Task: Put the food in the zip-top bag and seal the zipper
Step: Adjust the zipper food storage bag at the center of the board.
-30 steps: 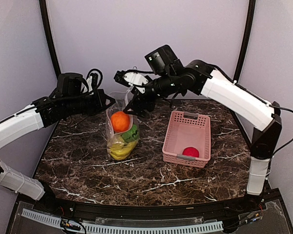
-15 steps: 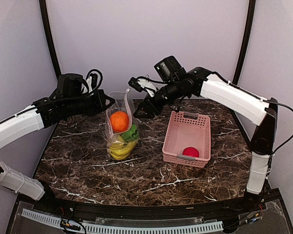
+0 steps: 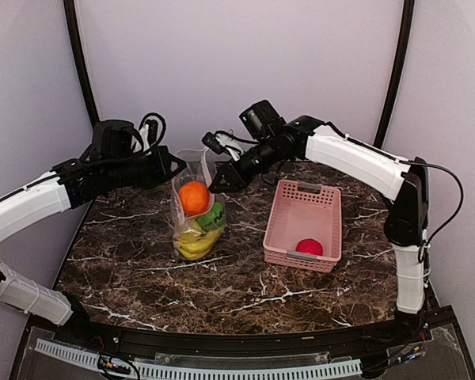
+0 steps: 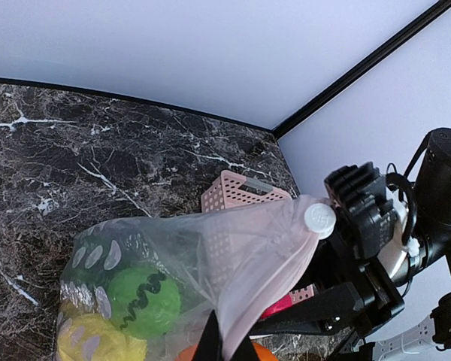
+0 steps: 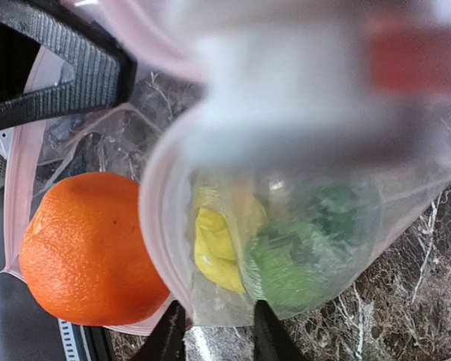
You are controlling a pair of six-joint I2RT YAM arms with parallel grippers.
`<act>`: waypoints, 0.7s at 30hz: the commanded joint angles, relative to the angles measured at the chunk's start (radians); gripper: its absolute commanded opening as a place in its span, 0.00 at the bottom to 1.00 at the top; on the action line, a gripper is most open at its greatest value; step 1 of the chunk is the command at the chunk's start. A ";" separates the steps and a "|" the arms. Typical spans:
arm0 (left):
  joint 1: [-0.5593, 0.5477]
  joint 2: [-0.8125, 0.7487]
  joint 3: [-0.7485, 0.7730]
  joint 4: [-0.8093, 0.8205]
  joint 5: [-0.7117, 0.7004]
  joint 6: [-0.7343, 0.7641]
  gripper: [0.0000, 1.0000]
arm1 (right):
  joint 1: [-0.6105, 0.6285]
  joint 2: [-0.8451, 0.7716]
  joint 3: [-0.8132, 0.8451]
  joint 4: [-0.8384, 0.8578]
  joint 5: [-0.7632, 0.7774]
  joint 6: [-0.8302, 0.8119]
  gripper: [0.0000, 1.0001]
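Marble tabletop (image 3: 245, 277); right gripper (image 3: 215, 184) closer to the zip-top bag (image 3: 186, 168), jaws now narrower; left gripper (image 3: 176, 168) tight on its rim.

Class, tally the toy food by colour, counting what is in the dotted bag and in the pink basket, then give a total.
Orange fruit: 1, in the zip-top bag
Green piece: 1 seen, in the bag
Yellow pieces: at least 1, in the bag; they overlap and cannot be separated
Red ball: 1, in the pink basket
Total: at least 4

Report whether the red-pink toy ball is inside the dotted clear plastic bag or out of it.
Out: the red-pink toy ball lies in the pink lattice basket, apart from the dotted clear bag.
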 commanded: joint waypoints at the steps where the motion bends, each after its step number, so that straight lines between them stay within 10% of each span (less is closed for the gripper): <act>1: -0.005 -0.036 -0.014 0.025 0.016 0.020 0.01 | -0.016 0.010 0.049 0.014 -0.027 0.024 0.20; 6: -0.006 -0.034 -0.006 0.009 0.019 0.034 0.06 | -0.017 -0.024 0.051 0.004 -0.069 0.028 0.00; 13: -0.005 -0.032 0.098 -0.199 -0.091 0.153 0.15 | -0.017 -0.162 0.051 0.011 -0.082 0.021 0.00; 21: -0.005 -0.013 0.120 -0.211 -0.074 0.155 0.01 | -0.017 -0.160 0.037 0.006 -0.077 0.007 0.00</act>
